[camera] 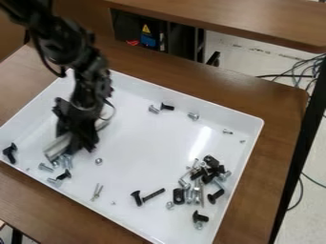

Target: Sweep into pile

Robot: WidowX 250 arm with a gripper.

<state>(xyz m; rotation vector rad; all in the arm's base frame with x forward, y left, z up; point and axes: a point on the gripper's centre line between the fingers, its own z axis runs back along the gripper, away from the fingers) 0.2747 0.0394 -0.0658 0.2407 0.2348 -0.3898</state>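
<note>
One gripper [80,139] low in white tray [143,152] | seemingly gripping silvery bar [57,147] | bolts [45,167] near it

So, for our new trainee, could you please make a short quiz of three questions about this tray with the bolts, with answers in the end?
1. True or false: the gripper is over the picture's left part of the tray.
2. Where is the biggest cluster of bolts?
a) picture's upper left
b) picture's lower right
c) picture's upper right
3. Are all the bolts gathered in one pile? Say how you know.

Key: 1. True. 2. b. 3. No; several lie apart from the cluster, for example at the tray's left end.
</note>
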